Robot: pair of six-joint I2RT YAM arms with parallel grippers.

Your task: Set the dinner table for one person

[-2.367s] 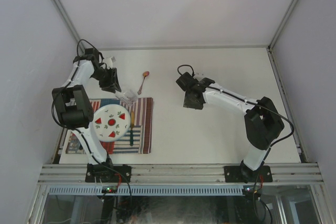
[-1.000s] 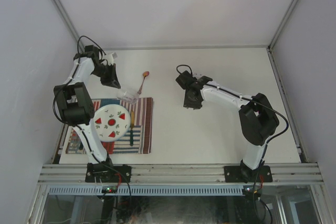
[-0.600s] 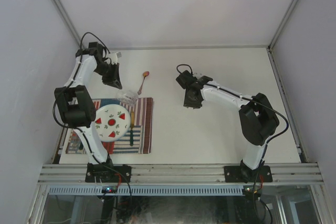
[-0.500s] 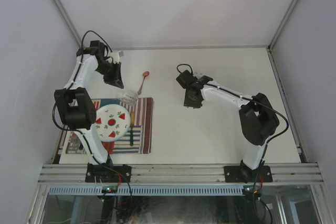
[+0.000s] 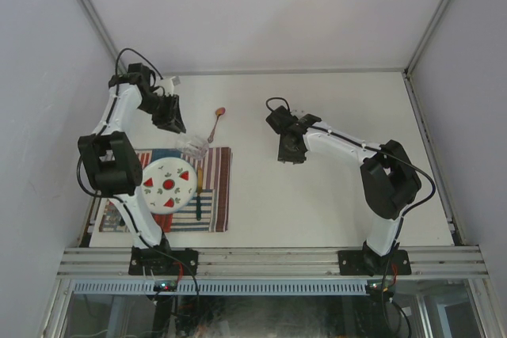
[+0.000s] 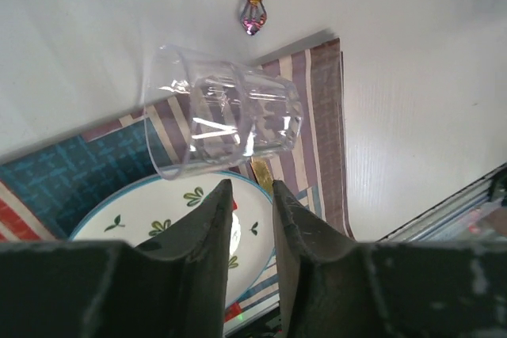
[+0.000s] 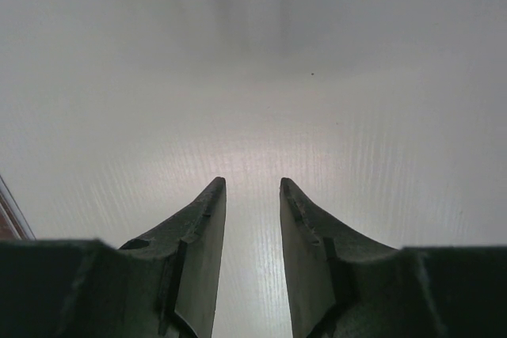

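We see the left jaws and the right jaws slightly parted, gripping nothing; a glass (image 6: 226,120) rests at the placemat's (image 6: 325,116) far edge on the bench (image 5: 317,187).

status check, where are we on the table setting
Left tool part open, empty, clear of glass. Right tool open, empty, over table. Plate on mat, glass at its far edge, spoon beyond. Nothing blocking.
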